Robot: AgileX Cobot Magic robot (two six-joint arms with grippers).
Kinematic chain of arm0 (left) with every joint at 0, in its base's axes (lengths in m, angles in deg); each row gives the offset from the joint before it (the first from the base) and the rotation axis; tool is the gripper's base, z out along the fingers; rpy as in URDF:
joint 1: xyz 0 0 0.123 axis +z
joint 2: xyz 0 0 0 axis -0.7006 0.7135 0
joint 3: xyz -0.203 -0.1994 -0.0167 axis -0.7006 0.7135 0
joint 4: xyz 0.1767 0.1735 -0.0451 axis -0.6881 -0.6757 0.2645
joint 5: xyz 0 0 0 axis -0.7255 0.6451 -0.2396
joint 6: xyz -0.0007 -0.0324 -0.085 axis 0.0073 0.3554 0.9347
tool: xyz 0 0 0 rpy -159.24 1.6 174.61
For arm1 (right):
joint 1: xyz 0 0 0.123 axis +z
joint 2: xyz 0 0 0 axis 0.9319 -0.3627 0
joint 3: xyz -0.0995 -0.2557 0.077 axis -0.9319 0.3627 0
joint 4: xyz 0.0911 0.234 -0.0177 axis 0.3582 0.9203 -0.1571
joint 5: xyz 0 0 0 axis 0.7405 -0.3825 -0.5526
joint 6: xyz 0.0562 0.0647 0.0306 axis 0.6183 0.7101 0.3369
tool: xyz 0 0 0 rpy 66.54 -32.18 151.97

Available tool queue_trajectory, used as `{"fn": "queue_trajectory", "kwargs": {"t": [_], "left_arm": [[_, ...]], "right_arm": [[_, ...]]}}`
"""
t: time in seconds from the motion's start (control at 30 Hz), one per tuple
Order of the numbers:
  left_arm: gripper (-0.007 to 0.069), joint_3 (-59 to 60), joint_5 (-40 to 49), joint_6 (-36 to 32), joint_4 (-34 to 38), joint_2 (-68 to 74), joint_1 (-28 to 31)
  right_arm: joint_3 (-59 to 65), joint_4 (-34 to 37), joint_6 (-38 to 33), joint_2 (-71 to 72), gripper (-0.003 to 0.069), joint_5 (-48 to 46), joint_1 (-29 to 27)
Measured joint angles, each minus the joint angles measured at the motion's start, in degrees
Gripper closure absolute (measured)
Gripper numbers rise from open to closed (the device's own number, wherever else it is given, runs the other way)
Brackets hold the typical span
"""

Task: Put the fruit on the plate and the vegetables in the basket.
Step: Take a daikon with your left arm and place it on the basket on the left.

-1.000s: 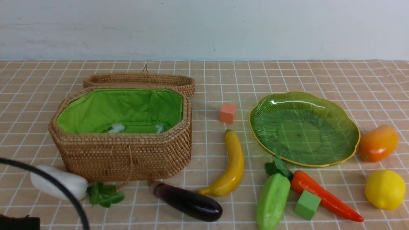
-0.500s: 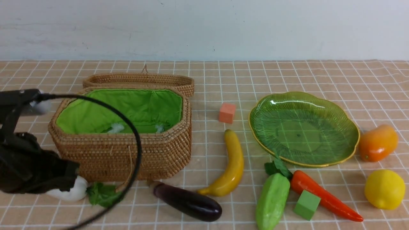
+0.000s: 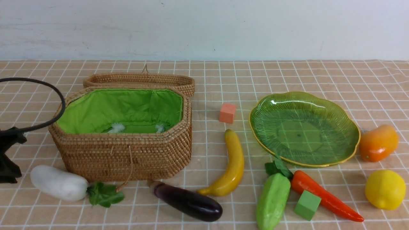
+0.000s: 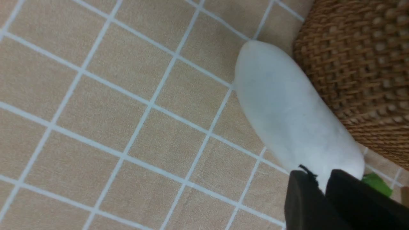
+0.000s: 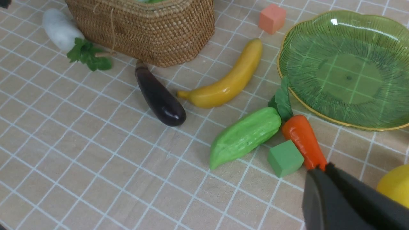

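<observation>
My left hand [image 4: 321,180] is close to the white radish [image 3: 59,187], which lies on the tabletop [image 3: 287,73] just in front of the basket's [image 3: 127,156] left corner. Its fingers are slightly parted. My right hand [image 5: 319,171] is closed, fingers pressed together, high above the tabletop. Banana [image 3: 233,166], lemon [image 3: 385,189] and mango [image 3: 378,142] lie on the tabletop around the plate [image 3: 345,143].

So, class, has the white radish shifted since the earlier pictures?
No. The white radish lies on the same grid squares, by the near-left corner of the basket.
</observation>
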Motion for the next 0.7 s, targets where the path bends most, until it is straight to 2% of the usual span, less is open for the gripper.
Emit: {"fn": "queue_trajectory", "kwargs": {"t": [0.03,0.07,0.1,0.13,0.17,0.2,0.23,0.33,0.47,0.7], "left_arm": [[0.0433,0.0,-0.24,-0.01,0.92,1.58,0.06],[0.0422,0.0,-0.31,-0.01,1.18,1.91,0.06],[0.0364,0.0,-0.94,0.01,2.17,3.45,0.06],[0.0262,0.0,-2.68,0.06,3.98,5.69,0.06],[0.0209,0.0,-4.36,0.06,5.62,7.14,0.06],[0.019,0.0,-4.64,0.06,5.89,7.37,0.06],[0.0127,0.0,-6.64,0.08,7.61,8.93,0.06],[0.0045,-0.05,-10.41,0.08,10.05,10.79,0.06],[0.0026,-0.11,-13.93,0.03,11.46,13.1,0.06],[0.0075,-0.11,-14.6,0.03,11.58,16.92,0.06]], "right_arm": [[0.0,-0.05,0.0,0.0,0.0653,0.39,0.0],[0.0,-0.13,0.0,0.0,0.0653,0.56,0.0],[0.0,-0.14,-0.04,0.0,0.0652,0.95,0.0],[0.0,-0.14,-0.04,0.0,0.0652,1.6,0.0],[0.0,-0.17,-0.04,0.0,0.0652,1.77,0.0],[0.0,-0.17,-0.04,0.0,0.0652,1.85,0.0],[0.0,-0.17,-0.04,0.0,0.0651,1.99,0.0],[0.0,-0.17,-0.07,0.0,0.0649,2.09,0.0],[0.0,-0.17,-0.07,0.0,0.0645,2.09,0.0],[0.0,-0.17,-0.15,0.0,0.0645,3.16,0.0]]}}
